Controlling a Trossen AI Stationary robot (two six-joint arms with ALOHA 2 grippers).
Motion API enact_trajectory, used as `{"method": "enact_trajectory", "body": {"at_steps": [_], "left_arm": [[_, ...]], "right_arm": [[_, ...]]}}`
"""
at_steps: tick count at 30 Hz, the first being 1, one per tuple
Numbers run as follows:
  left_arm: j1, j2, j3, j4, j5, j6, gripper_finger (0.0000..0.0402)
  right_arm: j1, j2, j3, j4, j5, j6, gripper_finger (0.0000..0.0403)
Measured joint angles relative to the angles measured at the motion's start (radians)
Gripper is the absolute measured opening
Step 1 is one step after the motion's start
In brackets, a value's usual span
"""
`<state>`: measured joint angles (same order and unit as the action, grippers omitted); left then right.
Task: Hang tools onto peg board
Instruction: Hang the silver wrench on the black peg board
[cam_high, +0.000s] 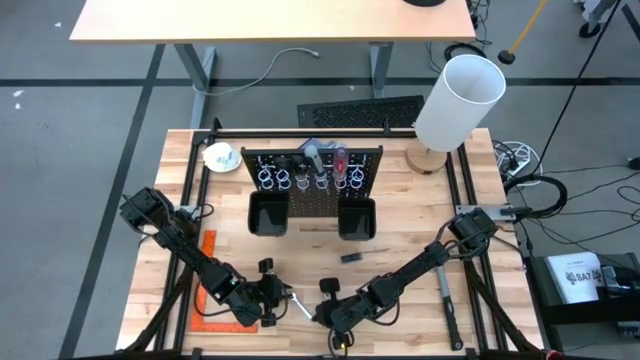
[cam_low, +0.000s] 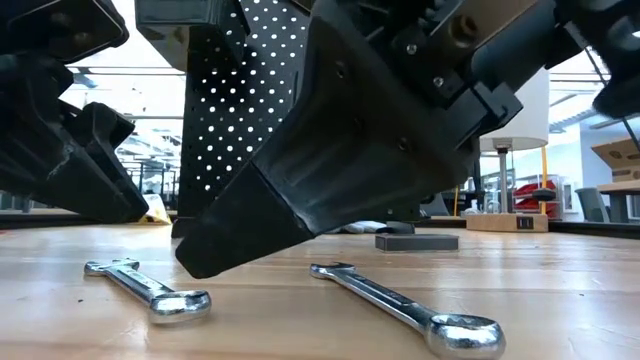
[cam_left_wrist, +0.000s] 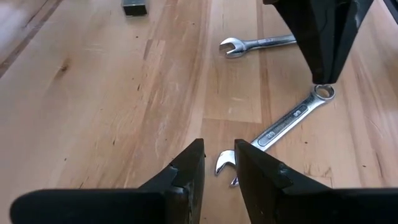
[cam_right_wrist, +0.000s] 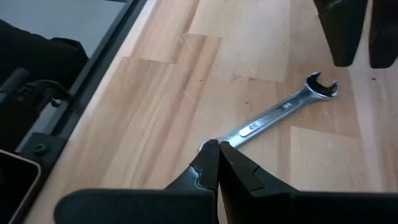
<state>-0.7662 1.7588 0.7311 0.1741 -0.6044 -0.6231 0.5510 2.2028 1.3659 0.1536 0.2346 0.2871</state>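
Observation:
A silver wrench (cam_left_wrist: 286, 119) lies flat on the table between my two grippers, also in the high view (cam_high: 297, 304). My left gripper (cam_left_wrist: 219, 163) is slightly open just short of the wrench's open end (cam_left_wrist: 224, 163). My right gripper (cam_right_wrist: 217, 152) is shut, its tip at the wrench's ring end (cam_left_wrist: 323, 92). A second wrench (cam_left_wrist: 256, 43) lies flat farther off. The peg board (cam_high: 315, 175) stands upright at the table's far middle. It has wire rings, two black bins and a red-handled screwdriver (cam_high: 340, 158) in a ring. My right gripper's shut fingertips (cam_left_wrist: 323, 74) come slanting down onto the wrench's ring end, hiding it in the right wrist view. I cannot tell whether they touch it. The wrench lies flat on the table.
A small dark block (cam_high: 350, 258) lies in front of the bins. An orange square ruler (cam_high: 208, 290) lies at the near left. A dark-handled tool (cam_high: 446, 290) lies at the right. A white cylinder (cam_high: 460, 100) stands on a wooden base at the far right.

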Motion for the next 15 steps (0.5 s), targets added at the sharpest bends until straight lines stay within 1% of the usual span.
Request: {"method": "enact_trajectory", "body": {"at_steps": [9,15], "left_arm": [[0.000,0.000,0.000,0.000,-0.003,-0.001,0.0098],[0.000,0.000,0.000,0.000,-0.003,-0.001,0.0098]], "right_arm": [[0.001,0.000,0.000,0.010,0.002,0.000,0.0000],[0.003,0.002,0.000,0.060,0.001,-0.011,0.0000]]}}
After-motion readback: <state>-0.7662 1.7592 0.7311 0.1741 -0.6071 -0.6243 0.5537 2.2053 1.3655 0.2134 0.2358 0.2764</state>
